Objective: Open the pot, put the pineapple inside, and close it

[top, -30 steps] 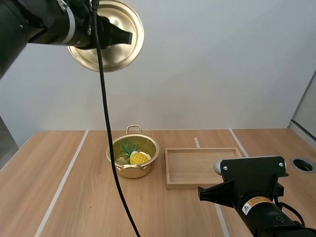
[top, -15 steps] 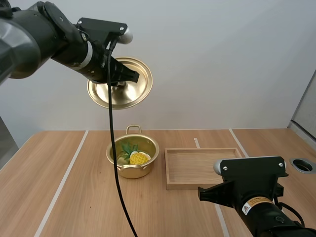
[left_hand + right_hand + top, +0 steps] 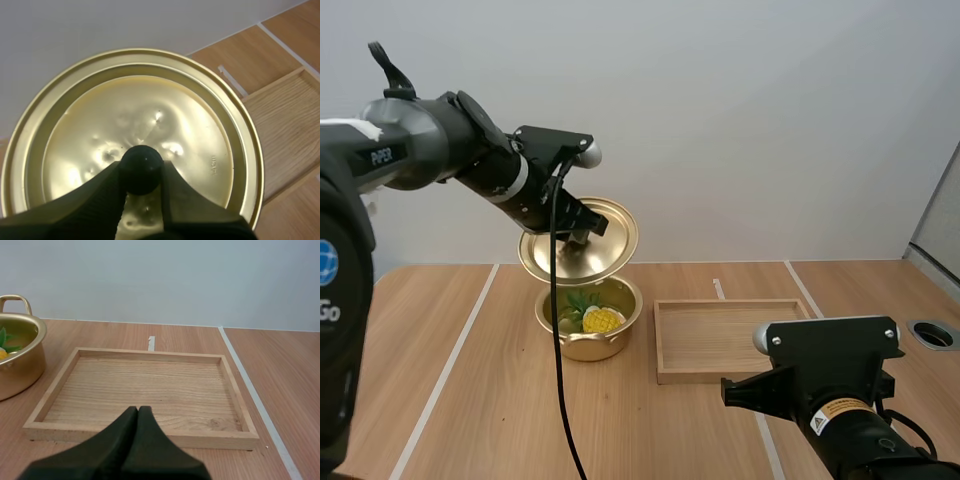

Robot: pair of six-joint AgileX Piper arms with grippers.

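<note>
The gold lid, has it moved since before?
Yes. The lid has come down, from high above to just over the pot, held by the left pincer.

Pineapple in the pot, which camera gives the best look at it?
The high view: the pineapple lies in the open pot, yellow body and green leaves visible under the raised lid. The right wrist view catches just some leaves and a bit of the yellow body in the pot. The left wrist view faces the lid's top.

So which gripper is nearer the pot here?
Left. The left gripper holds the lid just above the pot; the right gripper sits shut at the wooden tray's near edge, farther off.
</note>
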